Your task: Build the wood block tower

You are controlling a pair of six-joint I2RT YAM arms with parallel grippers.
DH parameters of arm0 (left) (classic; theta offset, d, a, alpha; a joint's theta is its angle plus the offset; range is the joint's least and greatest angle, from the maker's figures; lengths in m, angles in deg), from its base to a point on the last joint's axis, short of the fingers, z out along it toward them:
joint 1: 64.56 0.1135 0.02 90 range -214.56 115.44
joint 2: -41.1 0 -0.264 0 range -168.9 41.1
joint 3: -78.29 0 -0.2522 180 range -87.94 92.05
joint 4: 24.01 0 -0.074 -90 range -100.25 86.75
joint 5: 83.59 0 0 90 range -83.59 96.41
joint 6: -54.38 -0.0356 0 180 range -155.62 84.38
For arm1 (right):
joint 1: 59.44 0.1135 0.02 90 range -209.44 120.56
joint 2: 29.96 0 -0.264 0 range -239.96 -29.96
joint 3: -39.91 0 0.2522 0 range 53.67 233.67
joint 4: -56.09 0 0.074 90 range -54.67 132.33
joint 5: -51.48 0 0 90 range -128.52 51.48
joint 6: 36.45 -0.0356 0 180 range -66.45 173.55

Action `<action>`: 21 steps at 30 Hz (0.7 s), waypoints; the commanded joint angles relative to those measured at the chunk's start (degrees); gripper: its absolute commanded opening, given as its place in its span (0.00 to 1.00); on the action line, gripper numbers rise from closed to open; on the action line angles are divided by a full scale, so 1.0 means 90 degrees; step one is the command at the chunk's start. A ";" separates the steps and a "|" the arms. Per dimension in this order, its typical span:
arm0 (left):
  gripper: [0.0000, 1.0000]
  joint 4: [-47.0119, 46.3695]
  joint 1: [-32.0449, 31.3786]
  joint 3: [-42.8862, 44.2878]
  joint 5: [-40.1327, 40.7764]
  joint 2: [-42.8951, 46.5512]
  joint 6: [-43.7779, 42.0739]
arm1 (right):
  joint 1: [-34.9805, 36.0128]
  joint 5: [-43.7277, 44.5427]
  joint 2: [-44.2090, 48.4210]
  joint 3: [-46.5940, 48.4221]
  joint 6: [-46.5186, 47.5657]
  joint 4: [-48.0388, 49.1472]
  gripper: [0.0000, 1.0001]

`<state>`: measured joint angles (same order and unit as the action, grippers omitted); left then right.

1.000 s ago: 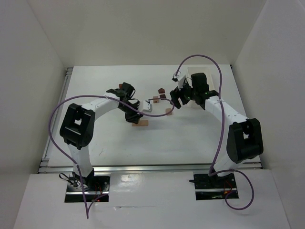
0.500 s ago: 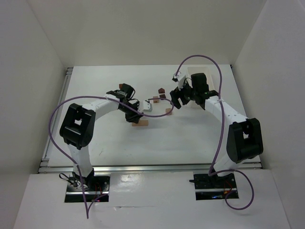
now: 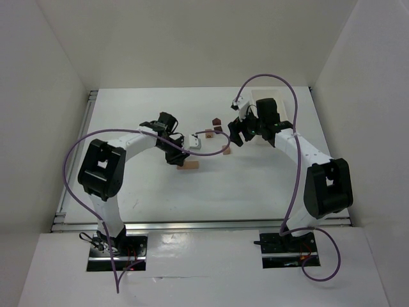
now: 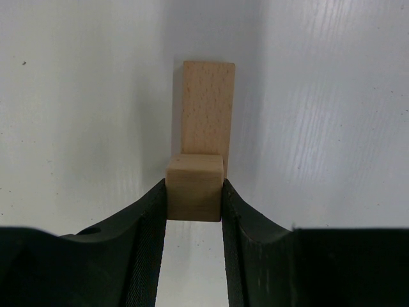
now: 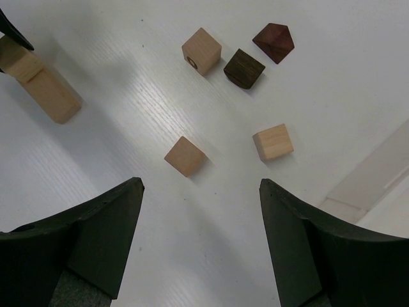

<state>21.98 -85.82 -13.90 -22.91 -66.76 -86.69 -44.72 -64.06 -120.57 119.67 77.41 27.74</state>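
Left tool (image 4: 195, 192), closed narrowly on one pale cube (image 4: 195, 182), holds it over the near end of one long tan block (image 4: 208, 105). That block lies flat on the tabletop (image 3: 255, 185), its long axis running straight away from the tool. Whether cube and block touch cannot be told. This pair, left of centre, is the wood block tower (image 3: 187, 164) so far.

Right tool (image 5: 201, 192), wide open and empty, hangs above five loose blocks: three tan cubes (image 5: 185, 156) and two dark brown pieces (image 5: 243, 68). The right arm is nearer these.
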 commanded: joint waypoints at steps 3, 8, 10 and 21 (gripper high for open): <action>0.12 0.0306 0.0047 -0.0111 -0.0307 0.0343 -0.0185 | -0.0034 0.0025 -0.0040 0.0284 0.0025 -0.0068 0.81; 0.14 0.0325 0.0047 -0.0053 -0.0425 0.0343 -0.0126 | -0.0034 0.0094 -0.0040 0.0284 0.0084 -0.0068 0.81; 0.14 0.0267 0.0047 -0.0053 -0.0424 0.0343 -0.0059 | -0.0034 0.0094 -0.0040 0.0284 0.0084 -0.0068 0.81; 0.15 0.0081 0.0047 -0.0053 -0.0228 0.0226 0.0098 | -0.0034 0.0094 -0.0040 0.0284 0.0084 -0.0137 0.81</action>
<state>23.44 -85.60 -14.30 -23.59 -65.95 -86.21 -44.72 -62.93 -120.59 119.88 77.63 26.78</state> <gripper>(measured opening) 0.429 0.812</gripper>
